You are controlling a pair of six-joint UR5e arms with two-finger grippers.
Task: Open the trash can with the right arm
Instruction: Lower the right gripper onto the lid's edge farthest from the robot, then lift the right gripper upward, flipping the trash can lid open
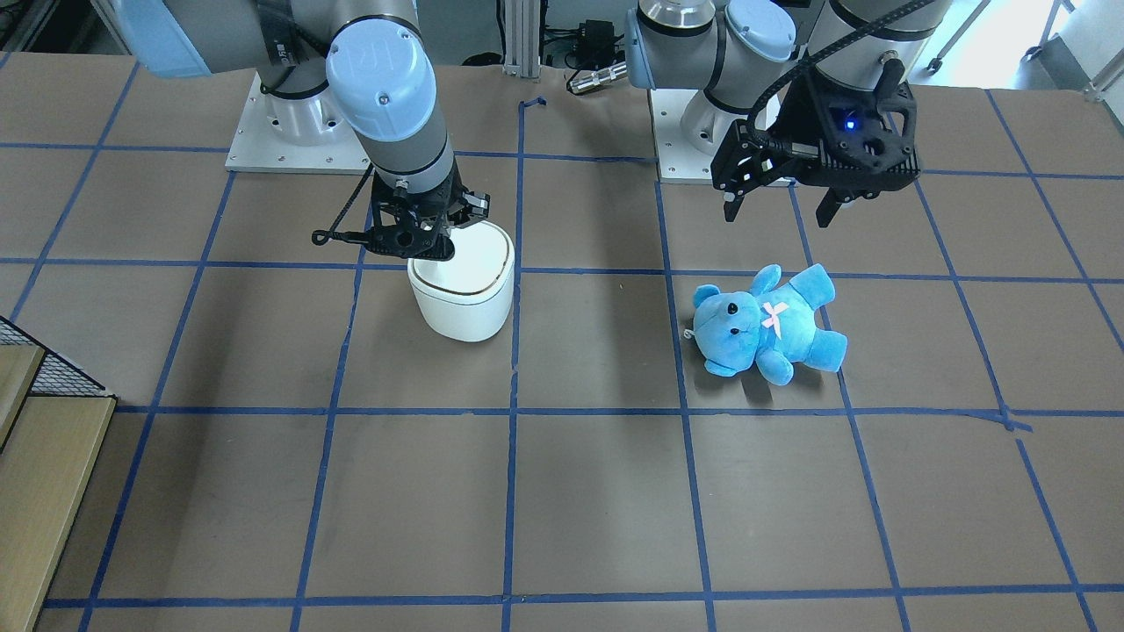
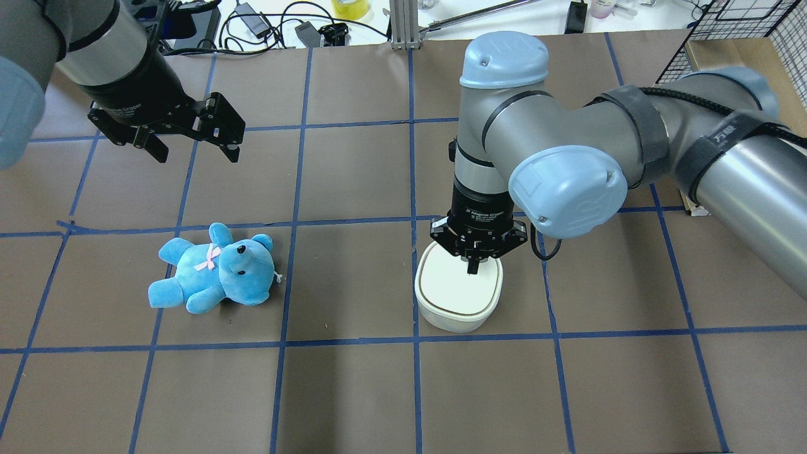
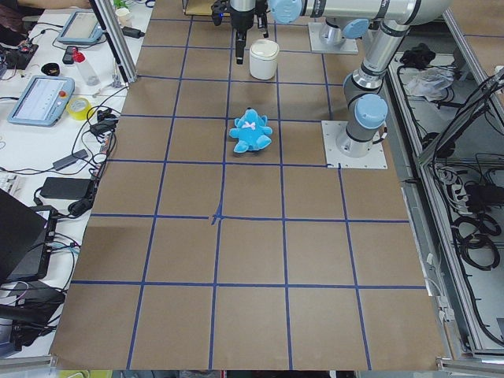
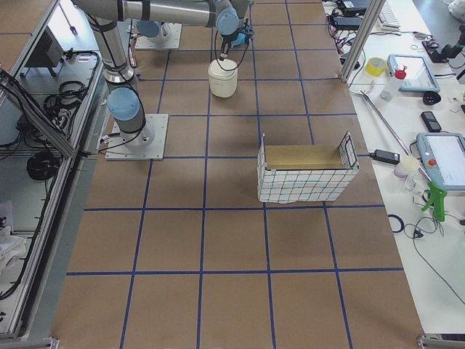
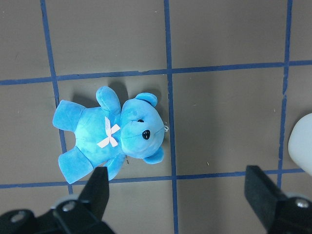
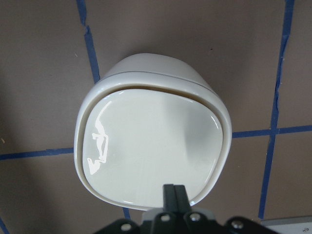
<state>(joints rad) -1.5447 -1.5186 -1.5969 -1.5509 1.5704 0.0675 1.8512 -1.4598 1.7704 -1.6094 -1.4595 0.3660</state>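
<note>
Right hand [image 2: 472, 265], fingers pressed together and empty, sits over the trash can [image 2: 451, 318] lid [image 2: 449, 280], on its side nearest the robot's edge of the worktop [image 2: 353, 391]. An off-centre push could slide or tip the can.

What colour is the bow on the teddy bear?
Pale pink bow on the blue teddy bear; clearest in the left wrist-mounted view.

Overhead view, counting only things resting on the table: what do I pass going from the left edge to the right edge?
Blue teddy bear → white trash can → wire basket.
</note>
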